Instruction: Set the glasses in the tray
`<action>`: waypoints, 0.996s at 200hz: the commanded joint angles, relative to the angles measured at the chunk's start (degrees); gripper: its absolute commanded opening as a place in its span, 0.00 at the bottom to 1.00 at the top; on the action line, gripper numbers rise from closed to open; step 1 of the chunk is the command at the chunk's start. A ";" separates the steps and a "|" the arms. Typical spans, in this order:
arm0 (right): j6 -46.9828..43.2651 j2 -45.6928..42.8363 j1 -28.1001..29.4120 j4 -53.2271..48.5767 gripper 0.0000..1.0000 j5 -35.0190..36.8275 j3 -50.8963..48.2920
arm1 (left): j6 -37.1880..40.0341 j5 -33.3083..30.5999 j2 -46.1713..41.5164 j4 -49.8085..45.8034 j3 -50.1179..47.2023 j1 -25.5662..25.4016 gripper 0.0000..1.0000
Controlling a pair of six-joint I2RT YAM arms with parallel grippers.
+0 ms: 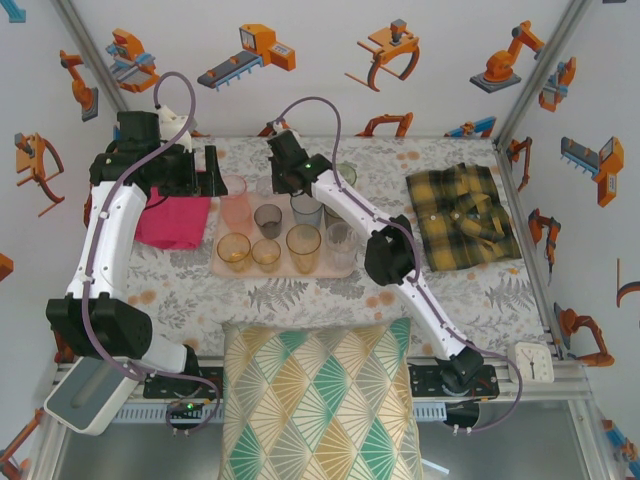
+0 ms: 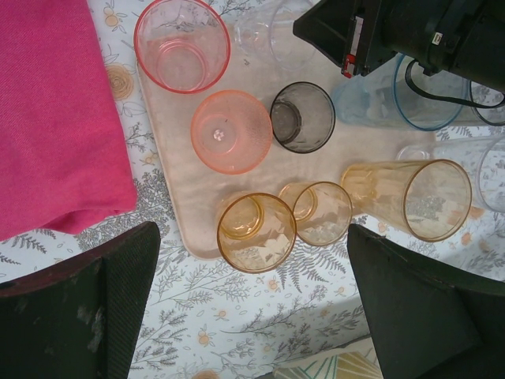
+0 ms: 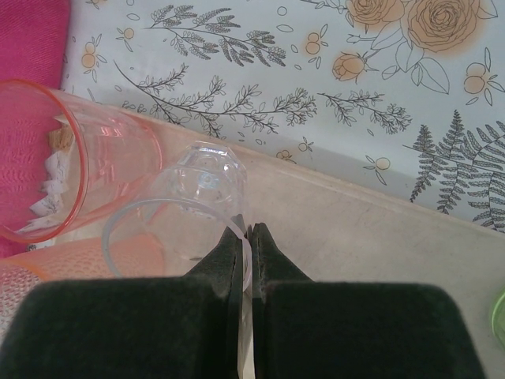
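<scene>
The pale pink tray [image 1: 330, 270] lies mid-table with several glasses standing on it: a tall pink one [image 1: 235, 200], a grey one [image 1: 268, 220], a blue one [image 1: 306, 210], three amber ones [image 1: 266, 253], a green one and a clear one [image 1: 341, 240]. My right gripper [image 3: 248, 237] is shut on the rim of a clear glass [image 3: 193, 213], just over the tray's [image 3: 379, 237] far part, beside the tall pink glass [image 3: 79, 174]. My left gripper [image 2: 252, 316] hangs open and holds nothing, high up by the tray's [image 2: 170, 174] far left corner.
A bright pink cloth [image 1: 172, 222] lies left of the tray. A yellow plaid shirt [image 1: 462, 215] lies to the right. A patterned pillow [image 1: 320, 400] sits at the near edge. A green glass [image 1: 345, 175] stands on the tray's far right part. A small white clock [image 1: 535, 360] is at front right.
</scene>
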 commanded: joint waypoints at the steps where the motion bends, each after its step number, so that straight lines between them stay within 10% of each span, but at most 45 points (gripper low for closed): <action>1: -0.77 1.25 -0.25 -1.04 0.03 -0.55 2.02 | 0.07 1.05 0.33 -0.18 0.15 0.43 0.93; 199: -0.42 1.93 -0.21 -1.28 0.08 -1.18 2.37 | -0.09 1.44 0.56 -0.08 0.15 0.43 0.94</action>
